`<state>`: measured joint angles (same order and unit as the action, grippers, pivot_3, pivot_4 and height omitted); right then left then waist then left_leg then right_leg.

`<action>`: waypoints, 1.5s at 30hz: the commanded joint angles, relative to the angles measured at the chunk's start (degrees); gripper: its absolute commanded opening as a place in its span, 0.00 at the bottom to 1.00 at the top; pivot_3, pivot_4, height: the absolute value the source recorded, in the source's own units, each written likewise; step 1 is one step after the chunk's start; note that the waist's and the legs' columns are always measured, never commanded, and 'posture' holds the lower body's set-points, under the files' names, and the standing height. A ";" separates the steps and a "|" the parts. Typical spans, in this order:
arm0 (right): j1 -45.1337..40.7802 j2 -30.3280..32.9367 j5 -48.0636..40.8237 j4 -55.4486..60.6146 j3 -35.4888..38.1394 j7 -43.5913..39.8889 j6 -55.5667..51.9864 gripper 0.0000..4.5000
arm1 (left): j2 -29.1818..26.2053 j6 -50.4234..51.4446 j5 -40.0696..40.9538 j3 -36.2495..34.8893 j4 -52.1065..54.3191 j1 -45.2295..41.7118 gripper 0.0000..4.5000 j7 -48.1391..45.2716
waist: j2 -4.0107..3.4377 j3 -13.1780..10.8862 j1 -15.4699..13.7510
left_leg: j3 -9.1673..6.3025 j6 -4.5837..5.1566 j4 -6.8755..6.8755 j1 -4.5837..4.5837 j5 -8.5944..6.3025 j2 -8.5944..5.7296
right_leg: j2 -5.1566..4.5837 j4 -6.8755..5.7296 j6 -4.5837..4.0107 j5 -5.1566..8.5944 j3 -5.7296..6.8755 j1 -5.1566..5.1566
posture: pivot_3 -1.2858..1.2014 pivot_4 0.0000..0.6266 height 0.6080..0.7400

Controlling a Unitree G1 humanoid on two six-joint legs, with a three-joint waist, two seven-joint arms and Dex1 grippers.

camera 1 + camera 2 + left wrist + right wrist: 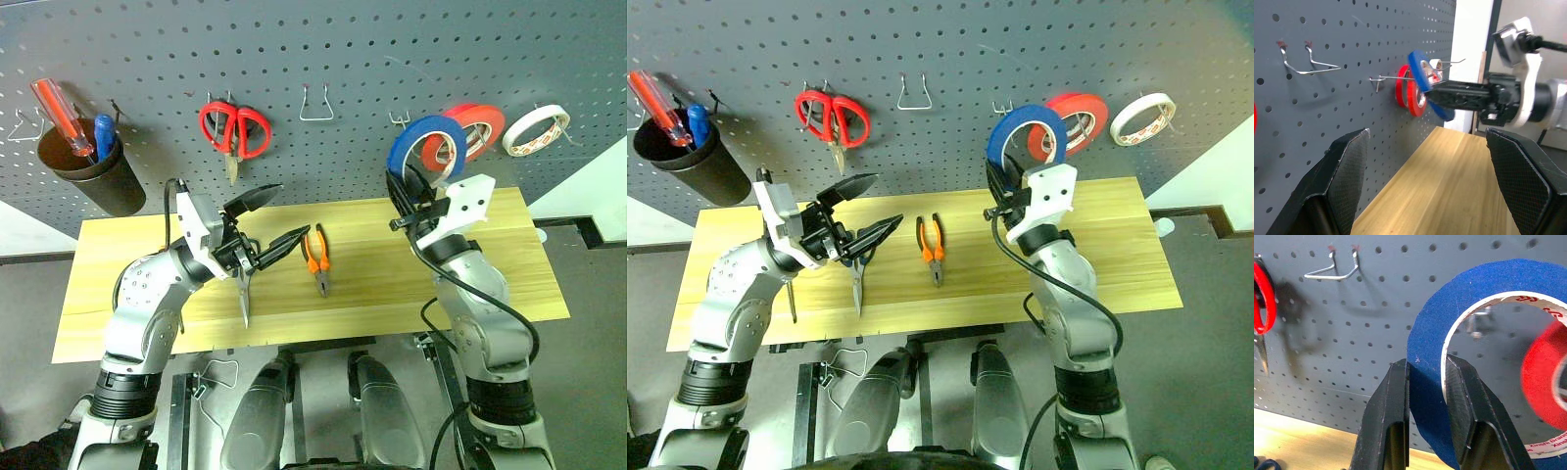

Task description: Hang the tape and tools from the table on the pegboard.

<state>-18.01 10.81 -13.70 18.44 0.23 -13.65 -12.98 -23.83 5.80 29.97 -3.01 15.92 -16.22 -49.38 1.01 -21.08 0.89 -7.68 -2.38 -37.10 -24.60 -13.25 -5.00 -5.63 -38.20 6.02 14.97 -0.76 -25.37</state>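
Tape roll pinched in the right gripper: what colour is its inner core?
White, with small red print; the flat roll of blue tape shows it best in the right wrist view.

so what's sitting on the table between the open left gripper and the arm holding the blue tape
The orange-and-black pliers lie on the table between the left gripper and the right arm, as the left eye view shows. The right gripper pinches the blue tape.

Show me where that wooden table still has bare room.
The light wooden table is bare right of the orange-and-black-handled pliers, and at its left end. It is crowded mid-left: the dark-handled scissors lie under the open left gripper.
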 commanded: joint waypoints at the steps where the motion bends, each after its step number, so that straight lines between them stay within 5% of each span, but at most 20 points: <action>1: -1.73 -1.01 0.44 -1.49 -0.57 -1.01 3.46 0.15 | -0.31 -0.53 0.39 -0.52 2.39 0.16 0.88 0.42 | 0.00 0.00 -0.03 | 0.00 0.00 0.00 0.00 0.00 0.00 | 0.00 0.00 0.00 0.00 0.00 0.00 | 0.54 0.51 0.78; 22: -13.52 -4.45 3.73 -22.32 0.06 -0.49 12.41 0.15 | -1.25 -0.04 0.26 -0.62 3.81 1.32 0.88 1.98 | 0.00 0.00 0.01 | 0.01 -0.12 -0.01 0.01 0.07 0.01 | 0.03 -0.05 -0.02 -0.01 -0.01 -0.02 | 0.55 0.51 0.78; 33: -12.56 -4.32 4.38 -20.53 -0.33 -0.18 11.45 0.97 | -1.73 -0.24 0.31 -1.05 4.04 2.42 0.88 2.41 | 0.00 0.00 0.02 | 0.01 -0.11 -0.01 0.01 0.06 0.01 | 0.03 -0.05 -0.02 -0.01 -0.01 -0.02 | 0.55 0.51 0.78; 45: -5.04 -3.17 4.32 -11.98 -0.77 -0.59 7.98 0.99 | -2.55 -0.03 0.29 -2.58 7.25 6.83 0.88 5.17 | 0.00 0.01 -0.12 | 0.01 -0.07 0.01 0.01 0.04 0.01 | 0.02 -0.05 -0.02 -0.01 -0.04 -0.03 | 0.55 0.51 0.78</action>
<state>-23.89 7.41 -9.09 2.15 -0.36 -13.93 -4.78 -25.95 5.99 29.98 -4.29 19.70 -9.70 -44.77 1.01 -21.07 0.77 -7.67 -2.37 -37.10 -24.60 -13.26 -5.00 -5.62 -38.25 6.00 14.95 -0.80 -25.40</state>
